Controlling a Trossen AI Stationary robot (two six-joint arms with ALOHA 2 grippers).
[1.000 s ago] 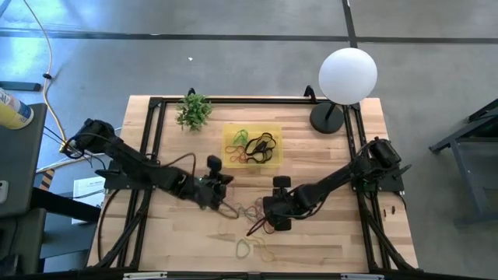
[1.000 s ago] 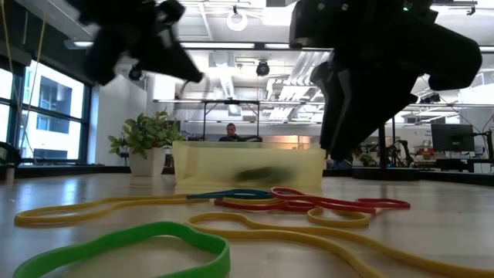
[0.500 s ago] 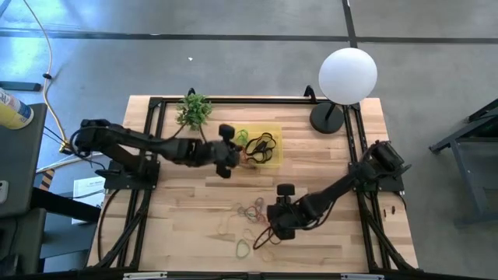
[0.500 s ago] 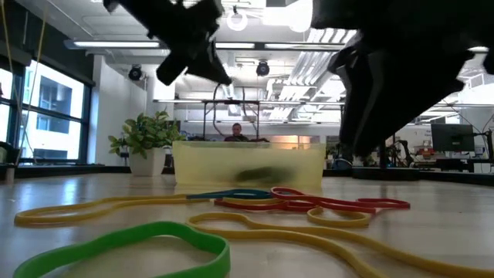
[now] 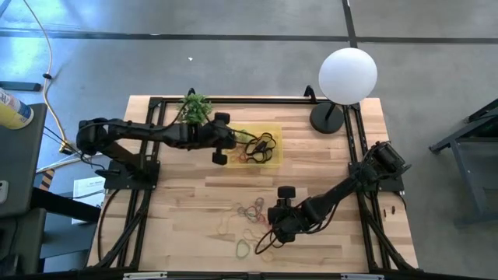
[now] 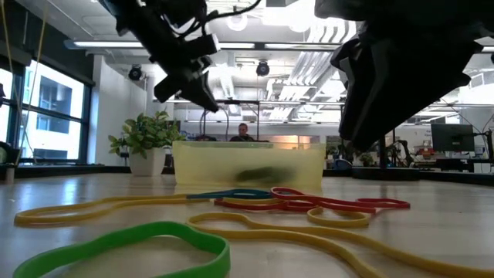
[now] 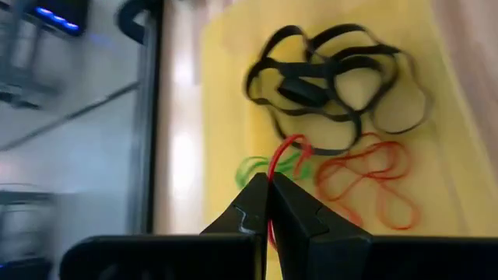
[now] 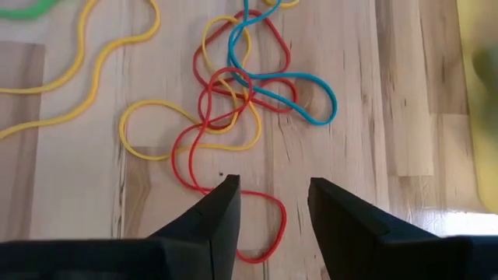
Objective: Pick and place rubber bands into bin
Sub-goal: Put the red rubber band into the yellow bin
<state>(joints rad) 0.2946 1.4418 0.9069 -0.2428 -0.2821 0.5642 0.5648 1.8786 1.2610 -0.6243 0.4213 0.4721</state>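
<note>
The bin (image 5: 253, 145) is a shallow yellow tray at the table's far middle; it holds a black tangle (image 7: 334, 85), red loops (image 7: 366, 183) and a green band (image 7: 253, 167). More rubber bands (image 5: 247, 222), red, yellow, blue and green, lie loose on the wood near the table's near edge. My left gripper (image 5: 232, 144) is over the bin's left rim, shut on a red band (image 7: 284, 152). My right gripper (image 8: 274, 194) is open above the loose pile, its fingers either side of a red loop (image 8: 261, 225). My left gripper pinches a red rubber band (image 7: 274, 175) between its two fingertips, coming from above and slanting down toward the bin. A short curl of the band sticks out past the tips over the bin's green band. Whether its free end touches the bin's floor cannot be told.
A small green plant (image 5: 194, 109) stands just left of the bin, and a lamp with a white globe (image 5: 348, 75) at the far right corner. Black frame rails (image 5: 152, 155) run along both table sides. A person (image 6: 243, 131) shows far behind the bin.
My left gripper has left the loose pile at the table's middle and travelled toward the far edge until it stands over the bin's left rim. My right gripper has shifted a little toward the near edge, over the pile.
</note>
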